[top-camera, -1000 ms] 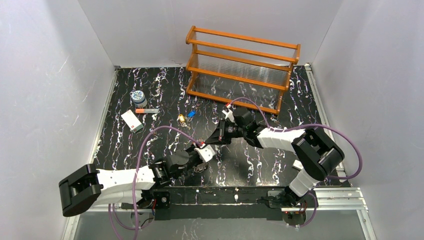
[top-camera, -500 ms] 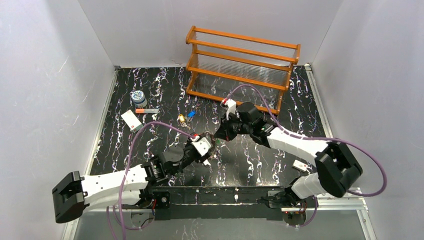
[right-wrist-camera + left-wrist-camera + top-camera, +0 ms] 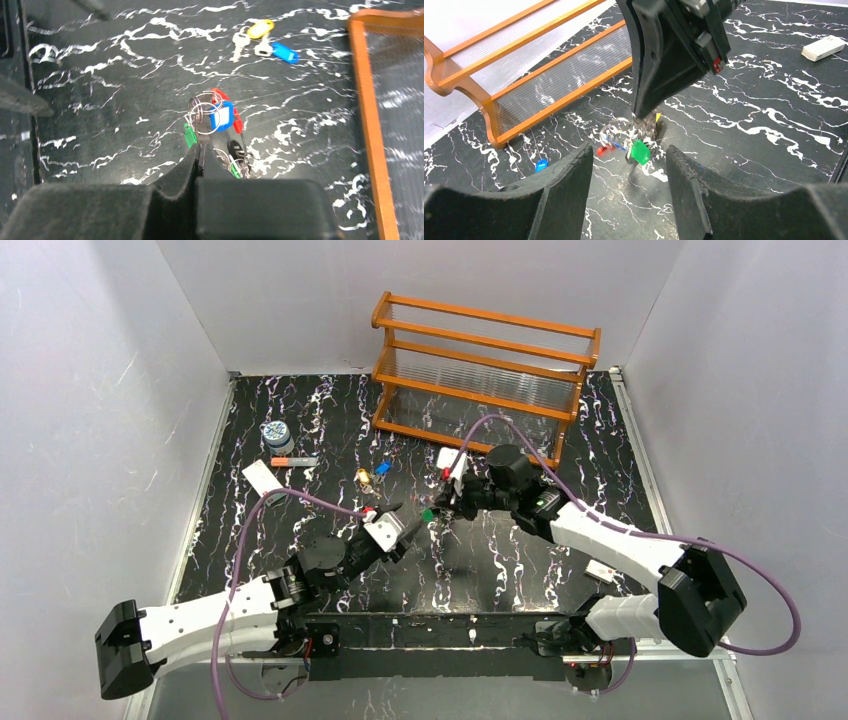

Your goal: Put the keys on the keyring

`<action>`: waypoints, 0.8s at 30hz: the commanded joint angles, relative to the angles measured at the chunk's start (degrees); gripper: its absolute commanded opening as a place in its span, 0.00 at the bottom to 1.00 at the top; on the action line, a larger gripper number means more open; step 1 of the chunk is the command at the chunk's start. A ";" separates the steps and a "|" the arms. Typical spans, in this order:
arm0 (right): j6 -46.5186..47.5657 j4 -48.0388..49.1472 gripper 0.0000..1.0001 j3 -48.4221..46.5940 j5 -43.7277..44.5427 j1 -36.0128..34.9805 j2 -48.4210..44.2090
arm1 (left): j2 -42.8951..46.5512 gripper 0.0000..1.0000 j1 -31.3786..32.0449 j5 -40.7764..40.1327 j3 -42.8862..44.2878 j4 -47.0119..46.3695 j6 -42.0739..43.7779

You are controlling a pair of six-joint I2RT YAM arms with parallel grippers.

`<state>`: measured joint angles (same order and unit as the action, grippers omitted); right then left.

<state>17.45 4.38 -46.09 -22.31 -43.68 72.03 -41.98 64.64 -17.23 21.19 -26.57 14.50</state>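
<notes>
My right gripper [image 3: 446, 502] is shut on the keyring [image 3: 202, 112], a thin silvery loop that hangs from its fingertips well above the table. A green key [image 3: 640, 151], a blue tag [image 3: 221, 116] and a red piece [image 3: 220, 97] hang on the ring. My left gripper [image 3: 396, 529] is open and empty, just in front of the bunch, with the green key [image 3: 427, 513] showing between its fingers [image 3: 574, 175]. A yellow key [image 3: 260, 29] and a blue key [image 3: 284, 52] lie loose on the table, also seen in the top view [image 3: 372, 473].
An orange wire rack [image 3: 485, 375] stands at the back. A white card [image 3: 262, 480], an orange-tipped stick [image 3: 293, 461] and a patterned jar [image 3: 277, 432] lie at the left. A small white block [image 3: 603, 570] lies at the right front.
The left arm has risen and its gripper now stands open in front of the bunch. The right gripper has drawn back towards the rack, carrying the keyring.
</notes>
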 commanded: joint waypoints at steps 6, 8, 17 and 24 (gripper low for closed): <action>10.10 -4.01 0.01 2.30 -6.55 -8.79 6.73 | 1.91 0.54 0.22 -1.38 -5.58 -0.96 -2.65; 7.28 -0.95 0.01 5.58 -8.43 -8.83 5.69 | 2.05 0.54 0.22 -0.87 -7.34 -0.95 -3.33; -5.42 14.06 0.01 15.31 -14.15 -8.23 -1.97 | 2.42 0.51 0.22 8.91 -12.62 -4.69 -2.81; -11.89 21.95 0.01 19.65 -17.86 -7.50 -3.14 | -2.23 0.48 0.22 19.65 -13.36 -9.40 0.26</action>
<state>10.81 17.63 -28.71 -36.12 -51.77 70.46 -41.95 64.64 -5.72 7.94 -31.24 12.69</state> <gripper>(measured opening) 0.030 0.497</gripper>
